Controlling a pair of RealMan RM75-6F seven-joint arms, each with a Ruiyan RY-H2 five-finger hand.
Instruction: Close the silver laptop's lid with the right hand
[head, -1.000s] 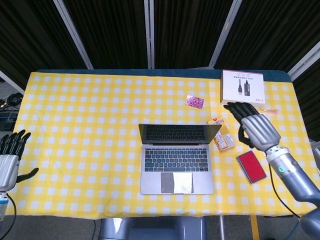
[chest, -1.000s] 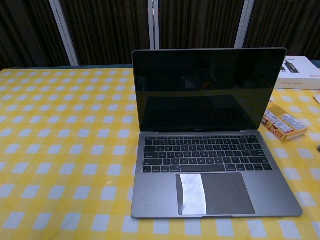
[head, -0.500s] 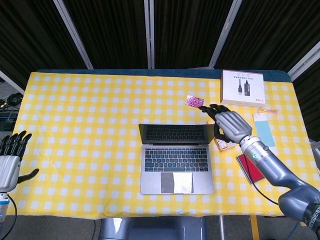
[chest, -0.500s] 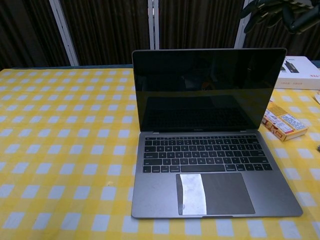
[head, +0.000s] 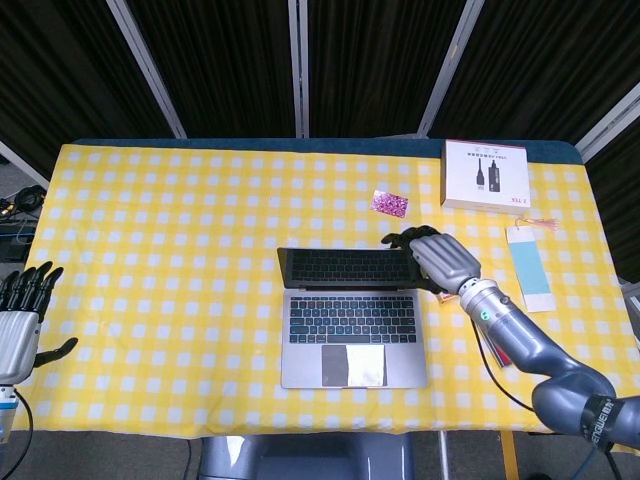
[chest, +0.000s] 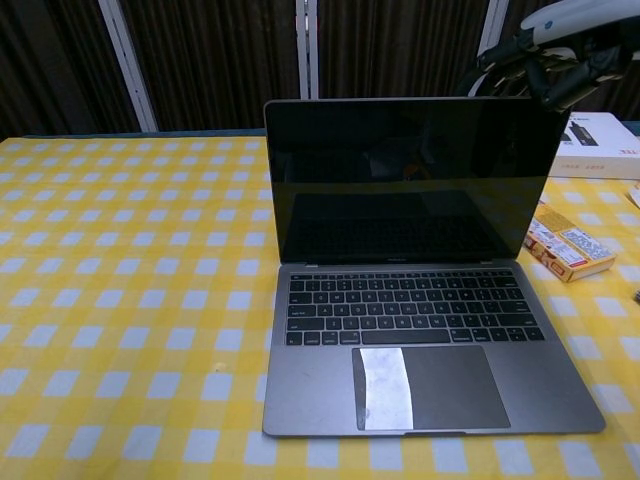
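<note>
The silver laptop (head: 352, 320) stands open in the middle of the yellow checked table, its dark screen (chest: 410, 180) upright and facing me. My right hand (head: 432, 257) is at the lid's top right corner, fingers curled and reaching over and behind the upper edge; in the chest view the same right hand (chest: 545, 60) shows just above that corner. Whether it touches the lid is unclear. It holds nothing. My left hand (head: 20, 318) hangs open at the table's left edge, far from the laptop.
A white box (head: 486, 174) lies at the back right, a pink card (head: 389, 204) behind the laptop. A yellow snack pack (chest: 566, 247) sits right of the screen. A pale blue tag (head: 527, 266) lies further right.
My right hand has swept left from over the pale blue tag to the lid's top right corner, covering the snack pack in the head view. The lid stands at the same angle. The left hand is still.
</note>
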